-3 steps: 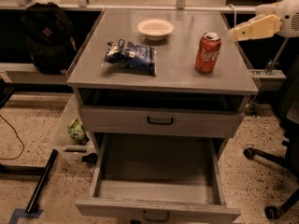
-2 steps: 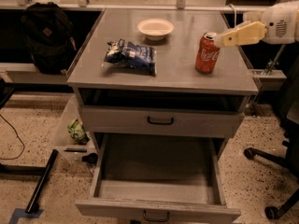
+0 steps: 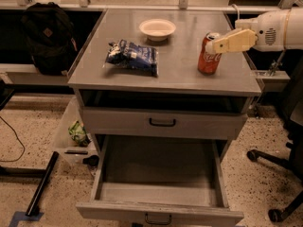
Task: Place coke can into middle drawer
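Note:
The red coke can (image 3: 209, 58) stands upright on the right side of the grey cabinet top (image 3: 180, 74). My gripper (image 3: 214, 45), cream-coloured on a white arm, reaches in from the right and sits at the can's top, overlapping its upper right edge. The middle drawer (image 3: 161, 167) is pulled wide open below, and its bare grey floor holds nothing. Its small black handle (image 3: 158, 219) shows at the bottom edge of the view.
A blue-and-white snack bag (image 3: 132, 57) and a white bowl (image 3: 157, 29) lie on the cabinet top left of the can. A shallower shut drawer front (image 3: 162, 122) sits above the open drawer. A black backpack (image 3: 45, 37) is at the left and office chair legs (image 3: 277, 162) at the right.
My gripper has moved left and slightly down, from clear of the can at the right to its top. The can and the drawer have not moved.

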`<state>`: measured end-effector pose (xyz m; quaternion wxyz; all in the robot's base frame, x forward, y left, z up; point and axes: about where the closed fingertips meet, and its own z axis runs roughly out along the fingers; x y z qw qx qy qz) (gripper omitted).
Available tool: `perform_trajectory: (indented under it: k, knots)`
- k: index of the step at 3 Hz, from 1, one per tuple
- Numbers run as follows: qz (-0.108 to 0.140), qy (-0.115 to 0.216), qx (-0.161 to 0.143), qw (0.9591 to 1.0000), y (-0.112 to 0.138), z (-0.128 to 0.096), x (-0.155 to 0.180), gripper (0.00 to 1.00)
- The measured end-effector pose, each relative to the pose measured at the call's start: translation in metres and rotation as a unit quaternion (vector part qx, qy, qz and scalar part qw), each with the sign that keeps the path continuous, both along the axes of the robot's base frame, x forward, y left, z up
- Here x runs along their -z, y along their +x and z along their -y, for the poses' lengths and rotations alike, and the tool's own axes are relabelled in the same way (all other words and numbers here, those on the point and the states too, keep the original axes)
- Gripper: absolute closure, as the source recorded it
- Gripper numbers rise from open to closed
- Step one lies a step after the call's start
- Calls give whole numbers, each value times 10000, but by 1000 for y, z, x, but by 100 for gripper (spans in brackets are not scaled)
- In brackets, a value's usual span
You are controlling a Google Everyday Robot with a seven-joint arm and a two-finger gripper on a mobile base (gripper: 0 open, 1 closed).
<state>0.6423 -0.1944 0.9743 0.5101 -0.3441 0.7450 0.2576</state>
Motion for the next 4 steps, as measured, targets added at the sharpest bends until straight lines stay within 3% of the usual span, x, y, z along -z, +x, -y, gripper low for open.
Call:
perform_trajectory:
  k: [1, 2, 3, 4]
  knots:
    - [66, -301, 389, 9988, 10, 18, 29, 0]
    - [176, -805, 1039, 9912, 26, 50, 76, 0]
    - [278, -1265, 1636, 9780, 37, 81, 117, 0]
    - [409, -1168, 1856, 9748, 51, 86, 117, 0]
